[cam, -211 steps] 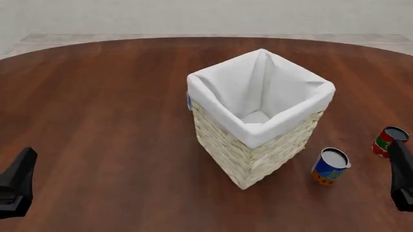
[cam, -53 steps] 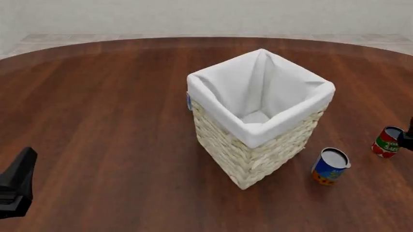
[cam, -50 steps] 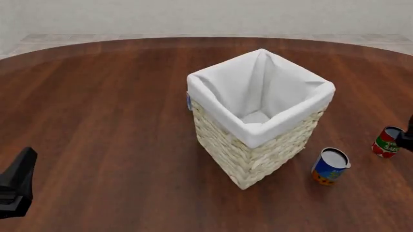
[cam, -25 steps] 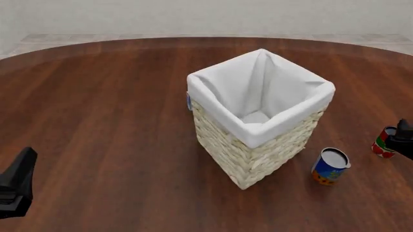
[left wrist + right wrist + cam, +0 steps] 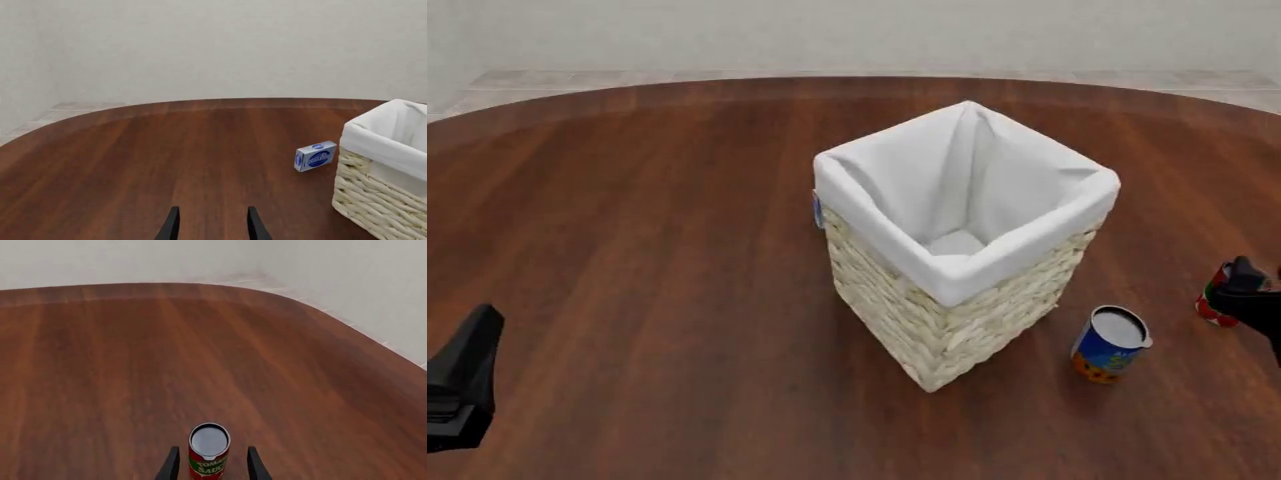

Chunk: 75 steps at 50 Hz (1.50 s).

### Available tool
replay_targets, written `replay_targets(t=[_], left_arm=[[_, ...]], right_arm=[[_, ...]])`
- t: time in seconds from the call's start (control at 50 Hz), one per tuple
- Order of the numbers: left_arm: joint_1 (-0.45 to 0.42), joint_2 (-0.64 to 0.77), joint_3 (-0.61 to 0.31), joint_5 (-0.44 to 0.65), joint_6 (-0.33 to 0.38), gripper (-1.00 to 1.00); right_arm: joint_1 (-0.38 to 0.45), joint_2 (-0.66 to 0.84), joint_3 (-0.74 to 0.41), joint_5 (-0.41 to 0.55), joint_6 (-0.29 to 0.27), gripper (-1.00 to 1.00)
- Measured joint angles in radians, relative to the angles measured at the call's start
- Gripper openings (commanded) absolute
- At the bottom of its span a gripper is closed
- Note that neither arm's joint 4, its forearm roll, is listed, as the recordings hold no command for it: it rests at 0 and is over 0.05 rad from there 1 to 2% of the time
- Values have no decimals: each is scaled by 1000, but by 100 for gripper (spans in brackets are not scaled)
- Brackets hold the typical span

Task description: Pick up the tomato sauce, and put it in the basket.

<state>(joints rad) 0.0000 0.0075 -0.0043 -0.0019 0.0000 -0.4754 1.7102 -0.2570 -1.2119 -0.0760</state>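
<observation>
The tomato sauce (image 5: 209, 452) stands upright on the table (image 5: 627, 250) at about 4 o'clock from the basket (image 5: 961, 250), between the spread fingers of the right gripper (image 5: 209, 465), unpinched.

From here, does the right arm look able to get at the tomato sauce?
Probably yes. In the right wrist view the tomato sauce stands upright between the open fingers of the right pincer, with bare table around it. The blue can and basket sit off to the side.
</observation>
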Motion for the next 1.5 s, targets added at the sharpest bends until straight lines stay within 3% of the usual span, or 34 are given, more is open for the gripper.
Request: replay_targets(t=[1.44, 1.46, 1.5], left_arm=[[0, 0, 0, 0, 0, 100], [0, 0, 0, 0, 0, 100], [0, 0, 0, 0, 0, 100]], right_arm=[[2, 337, -213, -8, -10, 100], [2, 336, -213, -8, -7, -100], [7, 332, -210, -8, 2, -100]])
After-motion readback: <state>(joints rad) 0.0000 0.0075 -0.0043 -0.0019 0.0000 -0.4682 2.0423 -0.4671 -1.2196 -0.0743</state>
